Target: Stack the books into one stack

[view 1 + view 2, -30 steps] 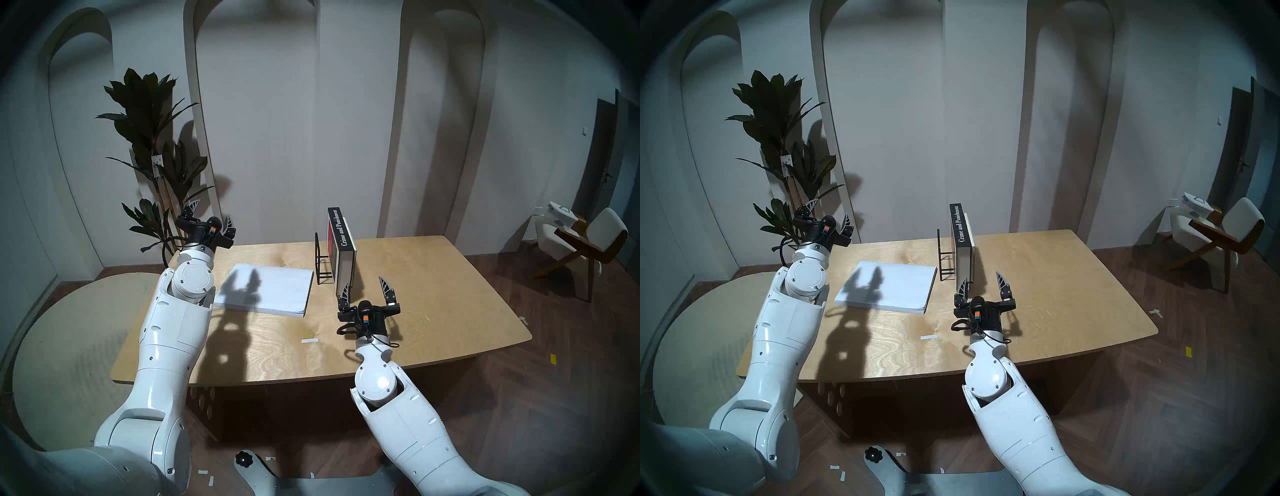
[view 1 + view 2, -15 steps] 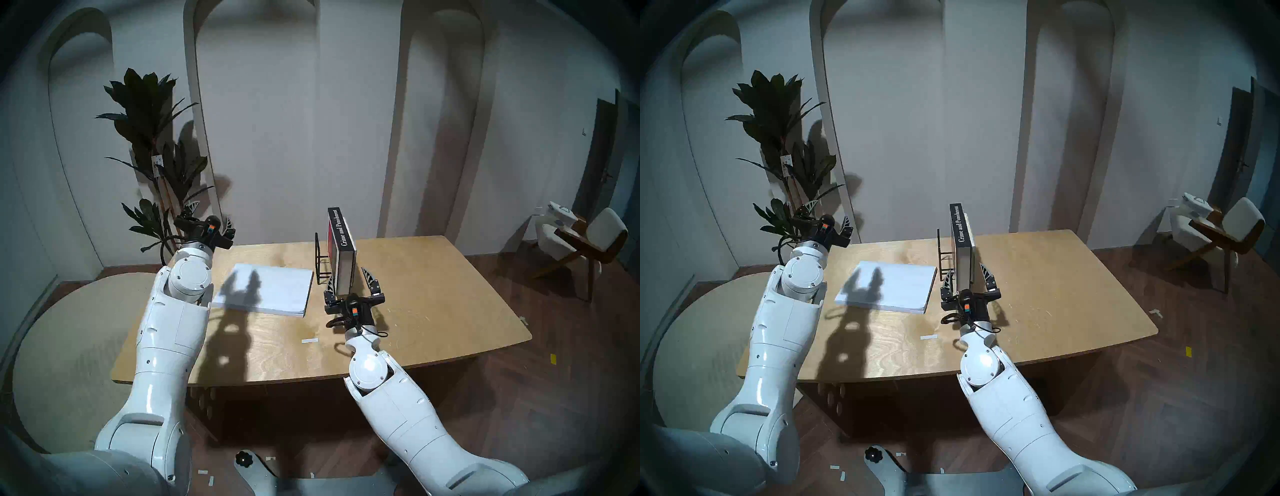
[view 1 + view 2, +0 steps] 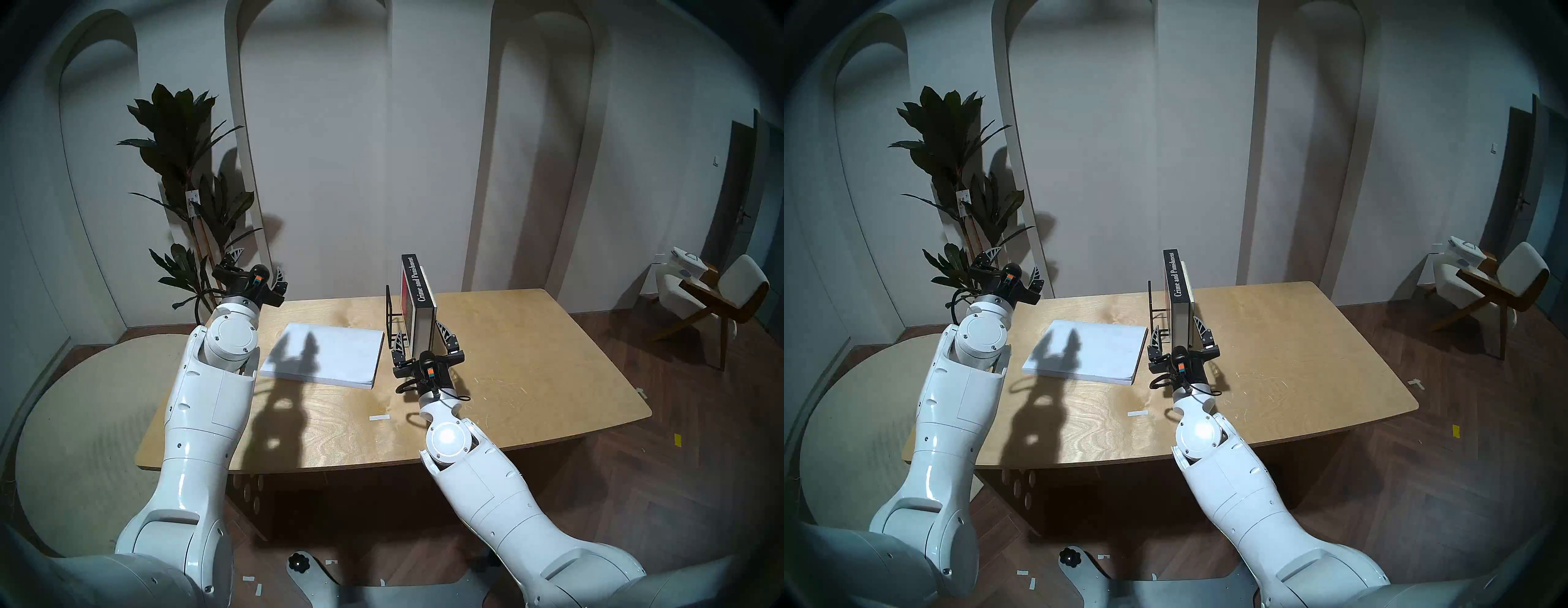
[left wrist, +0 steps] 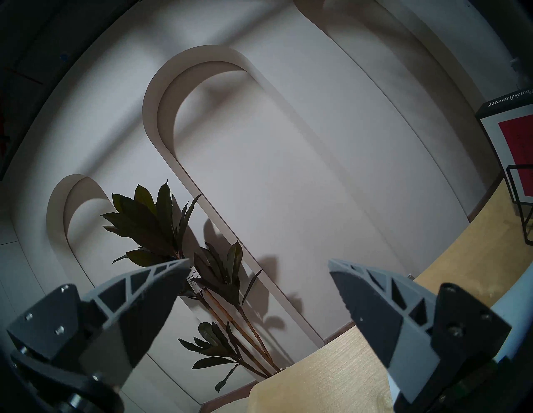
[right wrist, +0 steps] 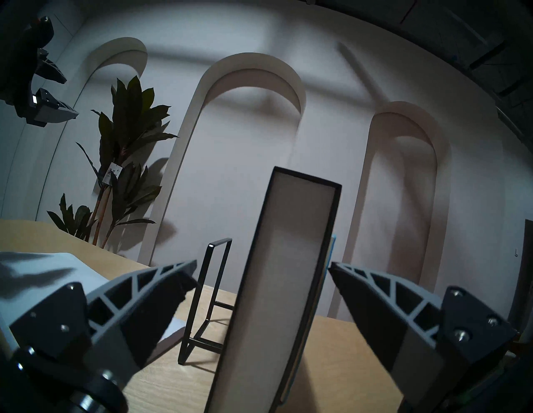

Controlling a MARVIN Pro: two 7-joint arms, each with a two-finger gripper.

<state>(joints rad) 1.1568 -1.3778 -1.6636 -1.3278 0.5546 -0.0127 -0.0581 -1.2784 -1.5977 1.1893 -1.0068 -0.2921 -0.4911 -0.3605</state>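
Head stereo left shows the table [image 3: 509,382]; my white book [image 3: 326,354] lies flat left of the rack [image 3: 392,316], the black book [image 3: 418,305] upright right of it, between my right gripper's [image 3: 424,339] spread jaws. My left gripper [image 3: 254,265], far left of the rack, gapes empty.

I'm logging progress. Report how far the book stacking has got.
Done: the white book lies flat on the table. In hand: the open right gripper straddles the upright black book, not yet closed. Left: laying that and the thin blue book behind it on the white one. The left gripper is open, empty.
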